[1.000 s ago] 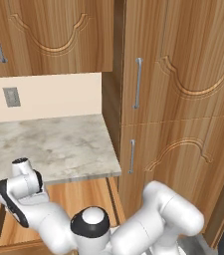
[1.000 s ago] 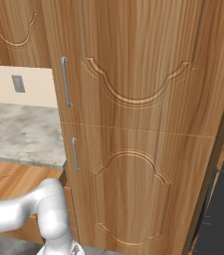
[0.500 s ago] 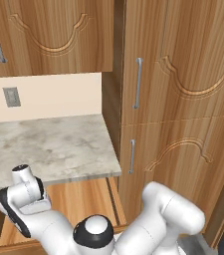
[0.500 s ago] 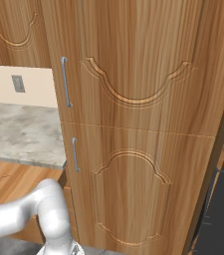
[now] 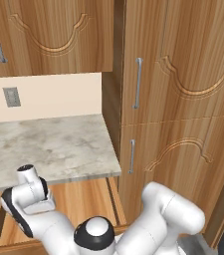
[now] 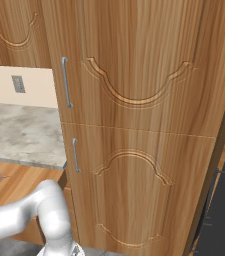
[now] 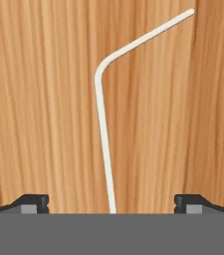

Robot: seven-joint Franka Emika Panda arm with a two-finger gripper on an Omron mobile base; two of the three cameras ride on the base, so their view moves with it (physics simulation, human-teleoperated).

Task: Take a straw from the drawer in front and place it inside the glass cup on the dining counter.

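A thin pale straw (image 7: 103,124) with a bent top lies on the light wood floor of the open drawer (image 5: 86,199). In the hand view it runs up from between my finger tips and its bent end points to the upper right. My gripper (image 7: 112,203) is open, with one finger tip on each side of the straw's lower end and nothing held. In the left base view my hand (image 5: 30,191) hangs low over the drawer, just under the worktop's front edge. The glass cup and the dining counter are out of view.
A marbled kitchen worktop (image 5: 49,144) overhangs the back of the drawer. Tall wood cabinet doors (image 6: 139,125) with silver handles (image 5: 138,82) stand close on the right. Upper cabinets (image 5: 49,30) and a wall outlet (image 5: 11,97) are behind.
My hand has dropped lower toward the drawer floor over the last second. The jaws have stayed open.
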